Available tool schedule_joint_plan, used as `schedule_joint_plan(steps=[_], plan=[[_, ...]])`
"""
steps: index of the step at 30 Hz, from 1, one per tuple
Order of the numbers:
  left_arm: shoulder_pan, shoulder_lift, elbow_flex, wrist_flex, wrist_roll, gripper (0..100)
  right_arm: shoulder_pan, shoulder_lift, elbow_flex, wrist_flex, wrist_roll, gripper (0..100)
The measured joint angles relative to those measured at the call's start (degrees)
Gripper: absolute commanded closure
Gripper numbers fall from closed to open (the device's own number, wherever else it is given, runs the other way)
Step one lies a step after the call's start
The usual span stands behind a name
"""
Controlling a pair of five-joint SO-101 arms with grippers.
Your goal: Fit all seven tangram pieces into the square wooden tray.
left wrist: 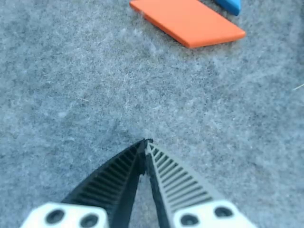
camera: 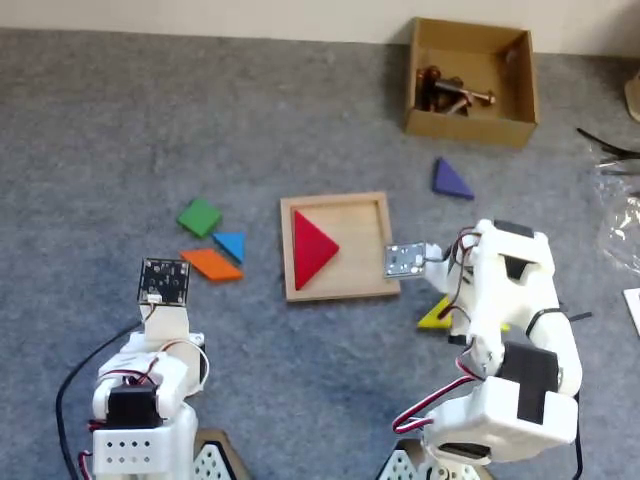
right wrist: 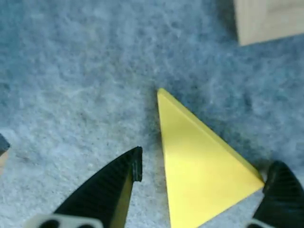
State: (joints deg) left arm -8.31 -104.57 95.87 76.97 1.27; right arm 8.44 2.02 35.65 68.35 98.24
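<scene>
The square wooden tray point(camera: 340, 285) lies mid-table with a red triangle point(camera: 313, 247) inside it. To its left are a green square point(camera: 199, 216), a small blue triangle point(camera: 230, 244) and an orange parallelogram point(camera: 211, 264). A purple triangle point(camera: 451, 180) lies beyond the tray's right corner. A yellow triangle point(camera: 435, 316) peeks out from under the right arm. My right gripper point(right wrist: 207, 164) is open and straddles the yellow triangle point(right wrist: 199, 166), one finger on each side, near a tray corner point(right wrist: 268, 19). My left gripper point(left wrist: 145, 142) is shut on nothing over bare felt, short of the orange parallelogram point(left wrist: 187, 21).
A cardboard box point(camera: 470, 125) holding small wooden and metal parts stands at the back right. Cables and a clear plastic bag point(camera: 620, 230) lie at the right edge. Grey felt covers the table.
</scene>
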Motion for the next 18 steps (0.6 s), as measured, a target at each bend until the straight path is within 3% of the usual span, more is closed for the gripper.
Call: schedule_joint_plan(steps=[4, 18], plan=[[0.0, 0.0, 0.0, 0.0, 0.0, 99, 0.0, 0.1, -1.0, -0.2, 0.0, 71.6], [0.0, 0.0, 0.0, 0.0, 0.0, 99, -0.2, 0.6, -2.9, -0.2, -4.9, 72.4]])
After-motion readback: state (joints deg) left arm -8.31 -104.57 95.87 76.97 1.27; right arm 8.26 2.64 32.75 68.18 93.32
